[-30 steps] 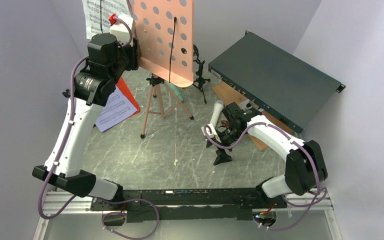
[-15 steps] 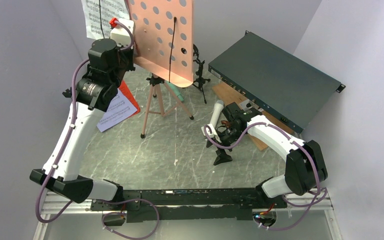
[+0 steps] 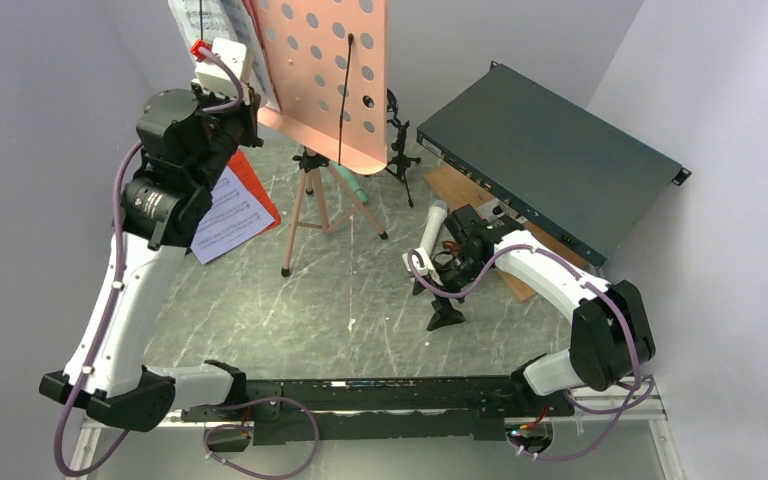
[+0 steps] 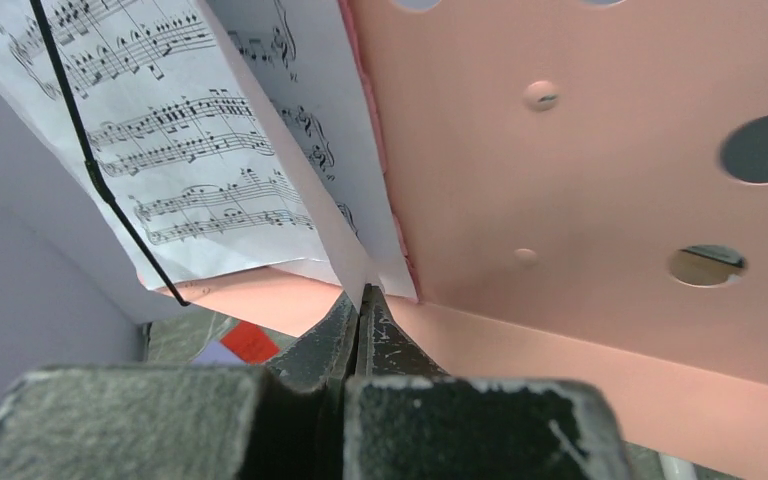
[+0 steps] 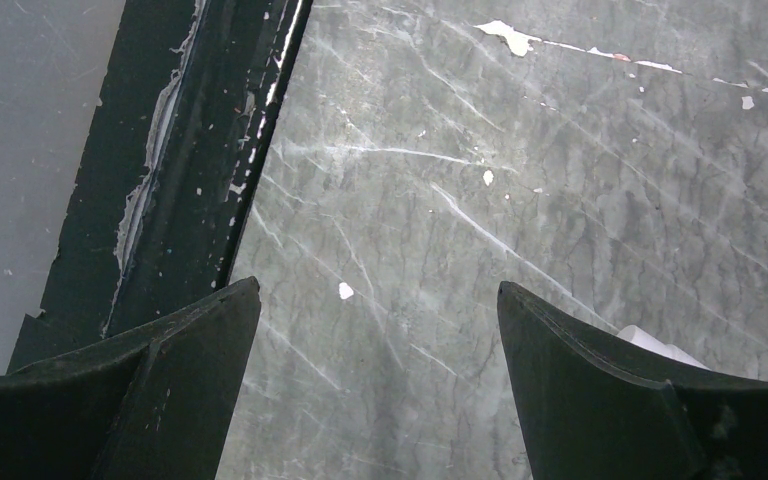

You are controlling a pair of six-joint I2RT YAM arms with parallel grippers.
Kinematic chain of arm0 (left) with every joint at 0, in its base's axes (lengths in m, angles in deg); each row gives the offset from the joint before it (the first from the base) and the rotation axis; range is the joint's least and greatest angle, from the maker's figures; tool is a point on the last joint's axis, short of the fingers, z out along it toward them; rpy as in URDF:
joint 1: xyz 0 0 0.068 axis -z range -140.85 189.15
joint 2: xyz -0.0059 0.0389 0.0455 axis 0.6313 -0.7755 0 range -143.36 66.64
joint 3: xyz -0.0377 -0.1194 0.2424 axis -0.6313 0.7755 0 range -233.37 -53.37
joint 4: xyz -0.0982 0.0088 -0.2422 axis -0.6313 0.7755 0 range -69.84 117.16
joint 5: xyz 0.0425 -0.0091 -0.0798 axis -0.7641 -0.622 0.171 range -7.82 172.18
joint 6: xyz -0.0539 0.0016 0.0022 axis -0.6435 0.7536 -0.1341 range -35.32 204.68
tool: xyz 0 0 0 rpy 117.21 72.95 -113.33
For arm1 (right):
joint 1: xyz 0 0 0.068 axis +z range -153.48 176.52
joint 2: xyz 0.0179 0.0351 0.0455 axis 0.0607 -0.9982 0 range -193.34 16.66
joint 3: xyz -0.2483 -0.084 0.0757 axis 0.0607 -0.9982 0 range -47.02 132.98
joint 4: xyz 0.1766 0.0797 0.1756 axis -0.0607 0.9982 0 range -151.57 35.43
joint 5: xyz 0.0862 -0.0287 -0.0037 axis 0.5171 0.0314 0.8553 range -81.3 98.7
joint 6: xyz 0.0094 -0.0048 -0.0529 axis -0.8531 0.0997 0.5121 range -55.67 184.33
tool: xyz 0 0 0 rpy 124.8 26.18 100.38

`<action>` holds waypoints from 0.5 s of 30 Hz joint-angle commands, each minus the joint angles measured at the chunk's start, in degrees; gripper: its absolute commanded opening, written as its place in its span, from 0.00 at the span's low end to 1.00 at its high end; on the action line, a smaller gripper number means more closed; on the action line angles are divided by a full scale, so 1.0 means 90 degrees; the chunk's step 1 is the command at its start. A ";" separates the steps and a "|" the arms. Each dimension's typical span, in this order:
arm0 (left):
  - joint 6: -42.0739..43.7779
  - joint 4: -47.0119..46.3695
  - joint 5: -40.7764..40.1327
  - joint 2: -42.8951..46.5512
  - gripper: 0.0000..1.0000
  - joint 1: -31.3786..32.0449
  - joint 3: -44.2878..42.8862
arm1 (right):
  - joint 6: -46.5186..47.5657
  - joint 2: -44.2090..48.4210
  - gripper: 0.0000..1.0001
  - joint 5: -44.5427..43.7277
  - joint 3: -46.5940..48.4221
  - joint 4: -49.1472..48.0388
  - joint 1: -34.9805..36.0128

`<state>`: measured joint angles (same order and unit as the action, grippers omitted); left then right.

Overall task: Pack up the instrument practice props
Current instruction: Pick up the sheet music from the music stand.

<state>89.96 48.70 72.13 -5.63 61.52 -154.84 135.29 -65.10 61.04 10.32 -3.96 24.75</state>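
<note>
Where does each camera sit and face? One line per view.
Top external: above, behind the bases, looking down on the table; both arms show.
Left wrist: on that arm, looking about level past the shut left gripper pinching the white page.
Right wrist: looking down at the table between the open right gripper's fingers.
Shared: top and left wrist show the pink music stand.

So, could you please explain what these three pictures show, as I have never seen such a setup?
Two robot arms are bolted to a grey table. The wide picture looks down from above; the other two come from a camera on each wrist. On the table are a pink music stand, a white microphone, a black mount, loose pages and a dark green box. The left gripper is shut on the corner of a white sheet-music page; the right gripper hangs open, empty.
</note>
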 commanded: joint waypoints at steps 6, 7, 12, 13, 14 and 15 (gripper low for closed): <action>-0.0523 -0.0254 0.1525 0.0619 0.00 0.0024 0.0154 | 0.0155 0.0016 0.91 0.0122 0.0191 0.0115 0.0025; -0.0544 -0.0205 0.1675 0.0669 0.00 0.0024 0.0174 | 0.0159 0.0012 0.91 0.0122 0.0191 0.0113 0.0022; -0.0547 0.0066 0.2159 0.0998 0.00 0.0024 0.0327 | 0.0175 -0.0016 0.91 0.0132 0.0199 0.0132 0.0037; -0.0547 0.0128 0.2274 0.1057 0.00 0.0024 0.0343 | 0.0176 -0.0026 0.91 0.0132 0.0201 0.0141 0.0037; -0.0721 0.0211 0.2425 0.1110 0.00 0.0024 0.0348 | 0.0179 -0.0020 0.91 0.0132 0.0209 0.0151 0.0032; -0.0799 0.0301 0.2588 0.1165 0.00 0.0024 0.0347 | 0.0176 -0.0024 0.91 0.0132 0.0211 0.0152 0.0029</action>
<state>85.52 49.66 88.26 2.13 61.52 -151.82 135.29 -65.10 61.04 10.32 -3.94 24.75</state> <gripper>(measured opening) 0.009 0.911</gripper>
